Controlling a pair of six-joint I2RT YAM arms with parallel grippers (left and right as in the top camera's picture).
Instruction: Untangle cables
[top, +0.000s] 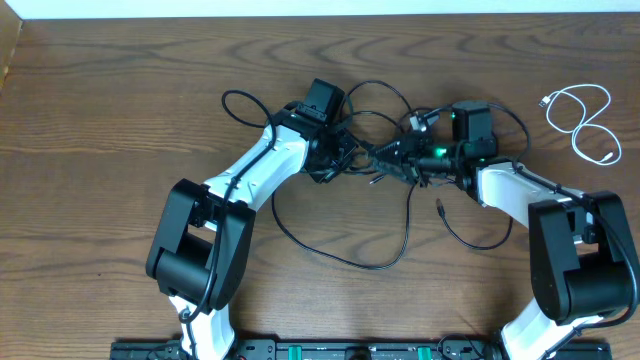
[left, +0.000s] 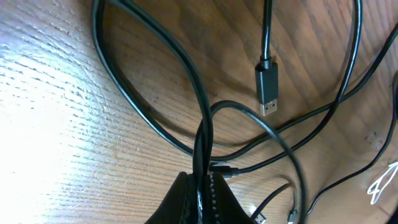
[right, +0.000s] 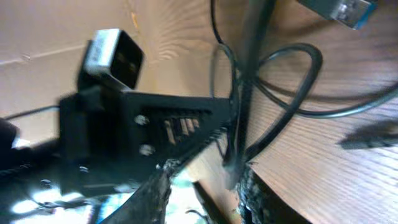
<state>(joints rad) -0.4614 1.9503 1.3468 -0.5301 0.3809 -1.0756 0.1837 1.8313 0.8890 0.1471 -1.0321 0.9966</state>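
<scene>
At mid-tabletop (top: 100, 100) we note the black cables (left: 203, 140) heaped in one knot between the two arms. Slack loops trail toward the near edge, and a USB plug (left: 268, 87) lies free just beyond the knot. The white cable (top: 586, 127) lies by itself at the far right, well apart and touching neither black one; we judge it already separated. Left pincer (left: 200, 182): together, clamped on a black strand where several runs bunch up, and the strand leaves its tips straight ahead. Right pincer (right: 205, 173): fingers apart, with a black strand standing in the gap close to one finger and not pinched as far as we can see. Key relation: the two pincers face each other almost tip to tip on a line across the tabletop, and the knot sits on that line, just beside both. Neither arm is clearly nearer; the left has the hold and the right is free. At the right pincer the strand's long axis runs lengthwise along the fingers, roughly on that same line. Judgement: closing there and drawing rightward, away from the left hold, looks likeliest to open the knot. Risk: the bunched runs may drag along together.
</scene>
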